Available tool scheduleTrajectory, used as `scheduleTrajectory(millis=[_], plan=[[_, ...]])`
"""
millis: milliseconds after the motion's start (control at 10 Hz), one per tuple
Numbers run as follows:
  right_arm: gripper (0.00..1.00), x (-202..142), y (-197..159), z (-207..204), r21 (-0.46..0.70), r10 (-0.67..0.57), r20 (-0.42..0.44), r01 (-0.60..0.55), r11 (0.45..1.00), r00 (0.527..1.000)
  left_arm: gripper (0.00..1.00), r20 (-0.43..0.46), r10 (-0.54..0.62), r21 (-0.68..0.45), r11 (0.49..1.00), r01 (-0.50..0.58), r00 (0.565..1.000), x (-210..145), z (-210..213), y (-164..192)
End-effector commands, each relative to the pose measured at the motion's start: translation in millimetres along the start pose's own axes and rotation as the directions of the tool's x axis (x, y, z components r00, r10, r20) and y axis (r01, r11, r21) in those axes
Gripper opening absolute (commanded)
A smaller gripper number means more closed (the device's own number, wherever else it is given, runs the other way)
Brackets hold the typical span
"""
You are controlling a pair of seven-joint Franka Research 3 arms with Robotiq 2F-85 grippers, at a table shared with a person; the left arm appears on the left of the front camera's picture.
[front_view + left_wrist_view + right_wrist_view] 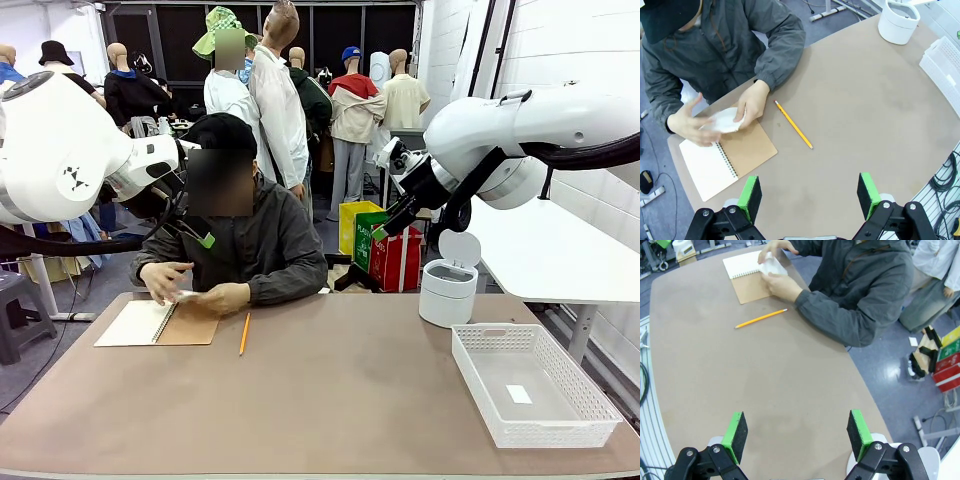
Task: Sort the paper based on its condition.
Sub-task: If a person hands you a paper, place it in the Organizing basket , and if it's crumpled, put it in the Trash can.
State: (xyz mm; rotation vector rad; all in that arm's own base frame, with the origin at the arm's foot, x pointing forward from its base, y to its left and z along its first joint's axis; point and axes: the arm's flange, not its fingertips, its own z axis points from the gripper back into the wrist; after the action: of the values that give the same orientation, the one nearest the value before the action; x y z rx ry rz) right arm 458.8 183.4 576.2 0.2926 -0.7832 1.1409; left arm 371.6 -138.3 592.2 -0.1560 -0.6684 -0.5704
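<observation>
Your left claw point(809, 196) and right claw point(796, 435) hang spread and empty, likely because the person's hands point(754, 102) hold the crumpled-looking paper point(722, 120) at upper left.

Left claw point(810, 196), over the table point(865, 110). The pencil point(793, 125) lies straight ahead of it. The notebook point(725, 160) lies ahead to its left. The paper point(722, 120) sits over the notebook's far edge, between the person's one hand point(754, 102) and other hand point(690, 127). The bin point(897, 22) stands far ahead to the right, with the basket point(942, 65) beside it, nearer the claw. Right claw point(797, 432): pencil ahead to its left, notebook beyond.
</observation>
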Motion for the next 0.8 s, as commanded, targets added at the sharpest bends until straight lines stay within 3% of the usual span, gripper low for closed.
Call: scheduleTrajectory(millis=[0, 700], plan=[[1.0, 0.6, 0.2, 0.8, -0.001, -0.008, 0.0, 0.008, 1.0, 1.0, 1.0, 0.003, 0.002, 0.0, 1.0, -0.002, 1.0, 0.8, 1.2, 1.1], [1.0, 0.6, 0.2, 0.8, -0.001, -0.008, 0.0, 0.008, 1.0, 1.0, 1.0, 0.003, 0.002, 0.0, 1.0, -0.002, 1.0, 0.8, 1.2, 1.1]])
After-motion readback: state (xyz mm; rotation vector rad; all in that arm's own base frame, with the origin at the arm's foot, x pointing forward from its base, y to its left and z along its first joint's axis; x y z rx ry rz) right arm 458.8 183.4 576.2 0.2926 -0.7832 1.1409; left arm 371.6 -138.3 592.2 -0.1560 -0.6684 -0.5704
